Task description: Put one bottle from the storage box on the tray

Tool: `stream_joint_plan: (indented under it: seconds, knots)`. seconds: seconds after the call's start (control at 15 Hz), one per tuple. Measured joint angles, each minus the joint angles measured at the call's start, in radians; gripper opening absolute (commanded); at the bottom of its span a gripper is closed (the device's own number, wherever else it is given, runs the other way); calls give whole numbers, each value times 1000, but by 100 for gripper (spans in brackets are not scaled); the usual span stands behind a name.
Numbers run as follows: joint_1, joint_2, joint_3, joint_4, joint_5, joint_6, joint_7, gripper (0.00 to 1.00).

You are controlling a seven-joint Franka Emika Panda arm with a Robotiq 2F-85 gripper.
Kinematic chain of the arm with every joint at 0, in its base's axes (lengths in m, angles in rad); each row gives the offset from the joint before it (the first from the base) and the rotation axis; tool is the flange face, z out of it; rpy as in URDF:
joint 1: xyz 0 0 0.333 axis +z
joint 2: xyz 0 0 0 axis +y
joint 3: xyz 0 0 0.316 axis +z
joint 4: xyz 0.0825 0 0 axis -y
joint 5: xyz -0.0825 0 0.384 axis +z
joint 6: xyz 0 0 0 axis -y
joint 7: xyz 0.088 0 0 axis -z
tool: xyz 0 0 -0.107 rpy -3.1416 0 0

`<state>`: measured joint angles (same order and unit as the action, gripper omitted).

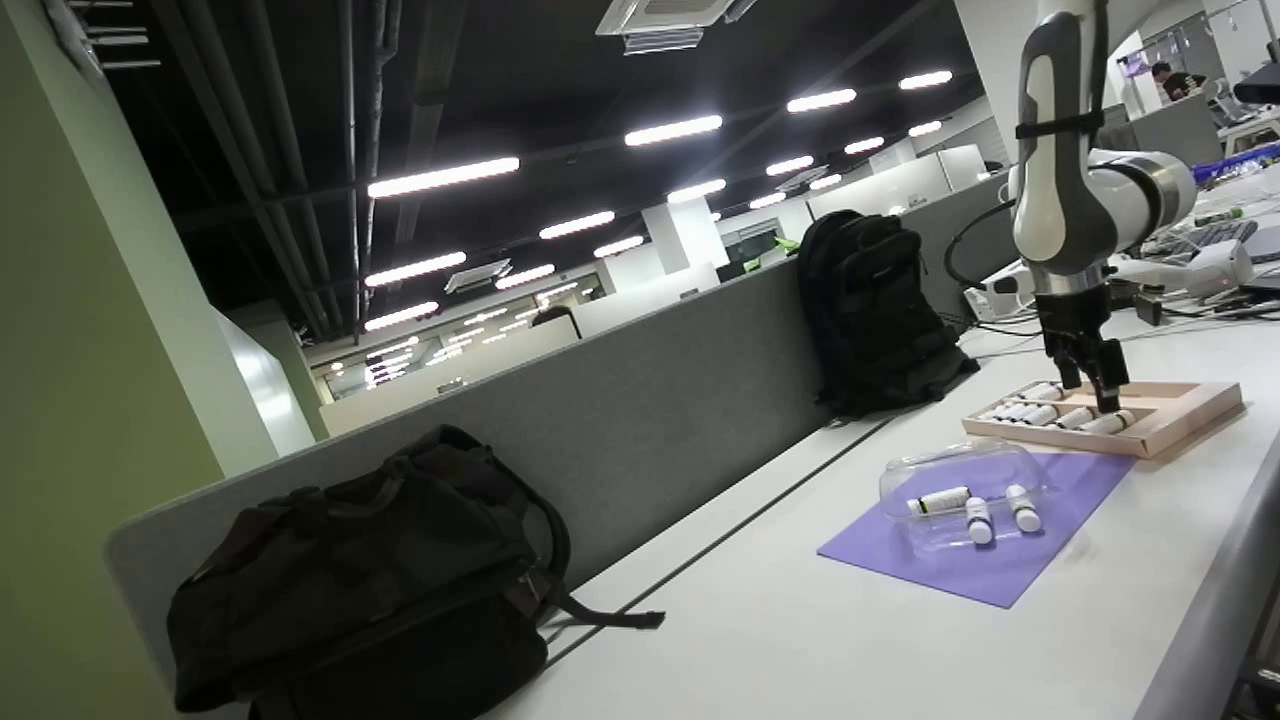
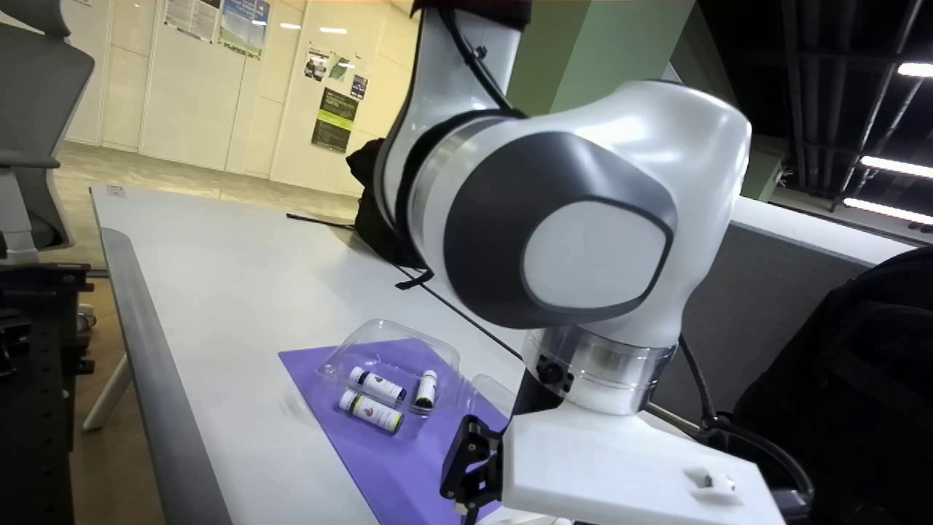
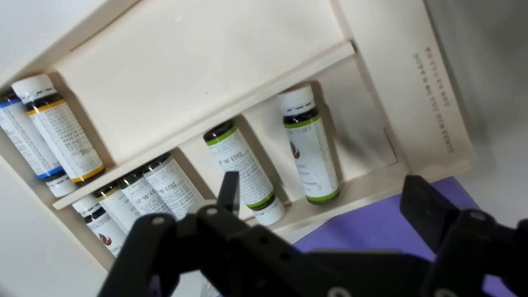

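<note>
The light wooden tray (image 1: 1190, 425) has a low rim (image 3: 437, 103) and dividers. Several white-capped bottles lie in it, including a green-banded bottle (image 3: 311, 152) and a second green-banded bottle (image 3: 243, 165) beside it. My gripper (image 1: 1089, 394) is open just above the tray's bottle row. In the wrist view, the first bottle's lower end shows between the spread fingers (image 3: 321, 181); I cannot tell whether anything touches. The flat purple square (image 1: 1075, 490) lies beside the tray, with no walls visible. On it rests a clear plastic container (image 2: 328, 368) with three bottles (image 2: 372, 412).
A black backpack (image 1: 880, 310) stands behind the tray against a grey partition (image 1: 690, 370). Another black backpack (image 1: 370, 570) lies farther along the white table. The table's long edge (image 2: 138, 328) shows in an exterior view. The arm (image 2: 561, 219) hides most of the tray there.
</note>
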<state>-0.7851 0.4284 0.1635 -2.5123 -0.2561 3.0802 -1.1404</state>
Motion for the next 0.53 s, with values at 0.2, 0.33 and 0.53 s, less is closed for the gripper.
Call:
stream_joint_plan:
  seconds: [0.2,0.33,0.53]
  knots:
    - [70,-87,-51,1,27,-88,24,100]
    - [139,-147,-98,0,45,-147,36,100]
    - [149,-133,-104,-2,60,-141,23,100]
